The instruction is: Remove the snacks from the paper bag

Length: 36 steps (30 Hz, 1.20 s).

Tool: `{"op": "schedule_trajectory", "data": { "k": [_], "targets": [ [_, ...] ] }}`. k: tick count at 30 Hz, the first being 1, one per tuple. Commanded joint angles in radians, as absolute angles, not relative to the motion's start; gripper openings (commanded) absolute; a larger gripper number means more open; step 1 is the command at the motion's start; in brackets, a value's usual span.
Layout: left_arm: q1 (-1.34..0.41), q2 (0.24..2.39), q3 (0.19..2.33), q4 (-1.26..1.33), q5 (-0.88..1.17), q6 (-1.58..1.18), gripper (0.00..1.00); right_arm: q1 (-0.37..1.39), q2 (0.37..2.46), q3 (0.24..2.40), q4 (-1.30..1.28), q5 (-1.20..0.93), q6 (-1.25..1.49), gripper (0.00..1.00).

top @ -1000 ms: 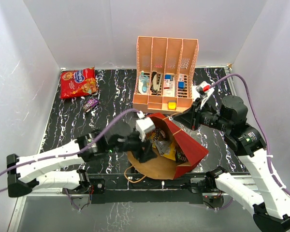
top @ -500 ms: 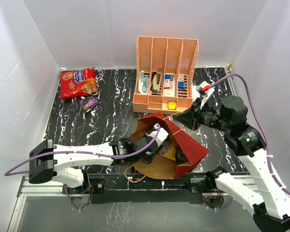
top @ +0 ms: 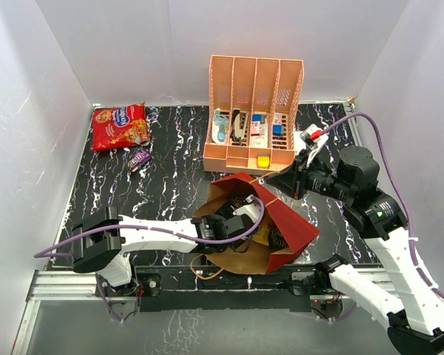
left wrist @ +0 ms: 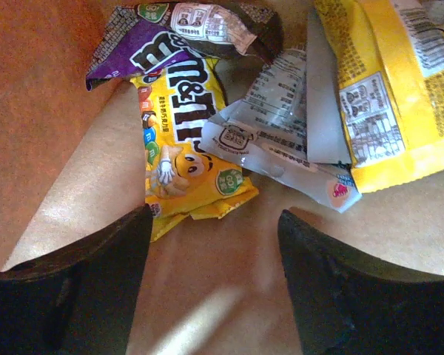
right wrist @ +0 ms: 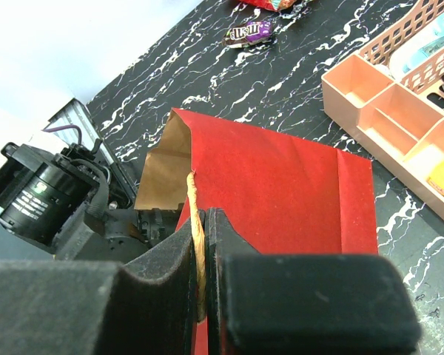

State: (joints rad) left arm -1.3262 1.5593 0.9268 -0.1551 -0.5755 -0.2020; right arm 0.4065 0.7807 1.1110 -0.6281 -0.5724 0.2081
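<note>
The paper bag [top: 292, 225], red outside and kraft inside, lies on its side with its mouth toward the left arm. My right gripper [right wrist: 205, 222] is shut on its twine handle [right wrist: 194, 203] and holds the upper wall [right wrist: 281, 177] up. My left gripper [left wrist: 214, 237] is open and empty inside the bag [top: 240, 222], above the kraft floor [left wrist: 229, 288]. Just ahead of it lie a yellow M&M's packet [left wrist: 181, 148], a purple-brown packet [left wrist: 170, 33], a silver packet [left wrist: 281, 126] and a large yellow packet [left wrist: 392, 89]. The red cookie bag [top: 120, 126] and a small purple packet [top: 139, 158] lie on the table at far left.
The peach slotted rack [top: 253, 115] with small blue-white items stands behind the bag. White walls enclose the black marble table [top: 170, 170] on three sides. The bag's second twine handle [top: 200, 268] loops at the near table edge.
My left arm has reached forward, its gripper going from the bag's mouth deep into the bag. The right gripper has stayed put, holding the handle.
</note>
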Motion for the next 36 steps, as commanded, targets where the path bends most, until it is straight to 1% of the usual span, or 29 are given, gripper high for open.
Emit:
{"op": "schedule_trajectory", "data": {
  "k": [1,3,5,8,12,16,19,24,26,32,36],
  "targets": [
    [-1.328,1.583,0.978,-0.153,-0.679,-0.195,0.71,0.408,0.776,1.17,-0.595,-0.568,0.199,0.08],
    [-1.322,1.593,0.977,-0.159,-0.694,-0.198,0.76,0.408,0.776,1.17,-0.597,-0.569,0.199,0.08],
    [-1.312,1.599,0.975,-0.155,-0.678,-0.198,0.77,0.408,0.776,1.169,-0.597,-0.569,0.199,0.08],
    [-1.299,1.618,0.97,-0.136,-0.671,-0.191,0.76,0.408,0.778,1.166,-0.595,-0.572,0.199,0.08],
    [-1.292,1.661,0.992,-0.147,-0.723,-0.186,0.74,0.408,0.776,1.167,-0.594,-0.573,0.201,0.08],
    [-1.281,1.695,1.001,-0.147,-0.756,-0.18,0.68,0.408,0.774,1.172,-0.598,-0.571,0.201,0.08],
    [-1.279,1.717,1.026,-0.18,-0.763,-0.191,0.56,0.408,0.773,1.172,-0.598,-0.569,0.201,0.08],
    [-1.279,1.662,1.024,-0.198,-0.74,-0.202,0.41,0.408,0.773,1.174,-0.603,-0.567,0.199,0.08],
    [-1.279,1.629,1.025,-0.212,-0.728,-0.197,0.37,0.408,0.773,1.176,-0.608,-0.563,0.198,0.08],
    [-1.279,1.491,1.013,-0.254,-0.667,-0.18,0.31,0.408,0.774,1.179,-0.609,-0.558,0.194,0.08],
    [-1.279,1.396,1.011,-0.283,-0.614,-0.173,0.3,0.408,0.777,1.177,-0.609,-0.559,0.196,0.08]
  ]
}}
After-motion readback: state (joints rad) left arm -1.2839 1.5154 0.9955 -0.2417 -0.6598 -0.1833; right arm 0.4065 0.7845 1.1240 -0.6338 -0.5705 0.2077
